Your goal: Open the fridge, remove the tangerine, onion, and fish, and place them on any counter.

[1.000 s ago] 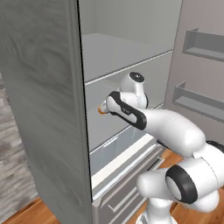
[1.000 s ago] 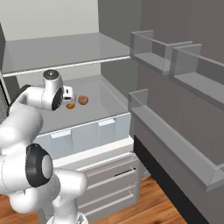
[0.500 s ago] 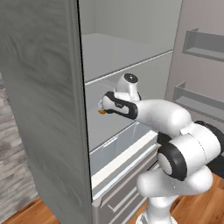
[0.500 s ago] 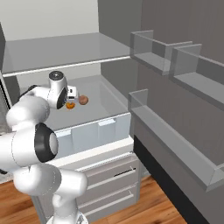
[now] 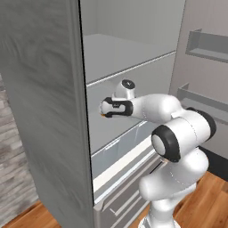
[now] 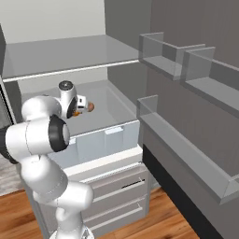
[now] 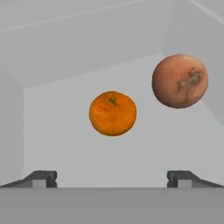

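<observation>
The fridge (image 5: 40, 111) stands open, and my arm reaches onto its middle shelf (image 6: 112, 100). In the hand view the bright orange tangerine (image 7: 113, 113) lies straight ahead on the shelf floor. The reddish-brown onion (image 7: 180, 81) sits beside it toward the upper right. My gripper (image 7: 112, 180) is open and holds nothing; its fingertips (image 7: 40, 178) stand wide apart, short of the tangerine. From the right base view the gripper (image 6: 82, 105) is just in front of the onion (image 6: 90, 107). A sliver of the tangerine (image 5: 103, 115) peeks out by the hand. The fish and the counter are out of view.
A clear drawer (image 6: 100, 140) sits under the shelf, with grey lower drawers (image 6: 116, 186) below it. Another shelf (image 6: 60, 53) hangs close above my hand. The open door's shelves (image 6: 186, 149) jut out on the right. Wooden floor (image 5: 209, 196) lies below.
My hand has crept a little deeper along the shelf toward the tangerine and onion, and the elbow has swung round. The jaws stayed open.
</observation>
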Controlling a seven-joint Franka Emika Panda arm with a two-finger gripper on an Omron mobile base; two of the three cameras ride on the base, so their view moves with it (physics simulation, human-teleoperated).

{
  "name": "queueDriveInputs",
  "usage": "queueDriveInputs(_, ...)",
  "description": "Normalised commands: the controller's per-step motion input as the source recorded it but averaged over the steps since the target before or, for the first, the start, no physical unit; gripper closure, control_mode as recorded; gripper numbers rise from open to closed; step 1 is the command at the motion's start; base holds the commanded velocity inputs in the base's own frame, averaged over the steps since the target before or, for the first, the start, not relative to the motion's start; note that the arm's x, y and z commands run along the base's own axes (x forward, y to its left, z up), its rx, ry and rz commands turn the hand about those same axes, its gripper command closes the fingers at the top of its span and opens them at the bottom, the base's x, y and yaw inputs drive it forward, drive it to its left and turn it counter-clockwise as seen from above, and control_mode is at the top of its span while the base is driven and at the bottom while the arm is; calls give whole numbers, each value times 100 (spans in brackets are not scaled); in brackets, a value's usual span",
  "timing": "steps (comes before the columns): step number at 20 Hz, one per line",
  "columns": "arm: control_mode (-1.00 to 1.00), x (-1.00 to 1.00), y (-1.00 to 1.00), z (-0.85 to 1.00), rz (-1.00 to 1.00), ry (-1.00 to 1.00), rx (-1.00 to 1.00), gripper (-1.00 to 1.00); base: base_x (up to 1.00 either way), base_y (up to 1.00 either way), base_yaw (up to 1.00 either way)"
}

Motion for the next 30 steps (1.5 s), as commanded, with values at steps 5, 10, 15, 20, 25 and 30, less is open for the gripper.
queueDriveInputs(5,-100,32,0,-24,-3,0,0,-100,0,0,0)
queueDriveInputs(10,-100,39,8,-19,-2,0,0,-100,0,0,0)
queueDriveInputs(15,-100,41,11,-13,-1,0,0,-100,0,0,0)
queueDriveInputs(20,-100,39,17,-17,0,0,0,-100,0,0,0)
queueDriveInputs(25,-100,8,13,-24,0,0,0,100,0,0,0)
queueDriveInputs(30,-100,-30,-7,-24,-5,-1,-2,100,0,0,0)
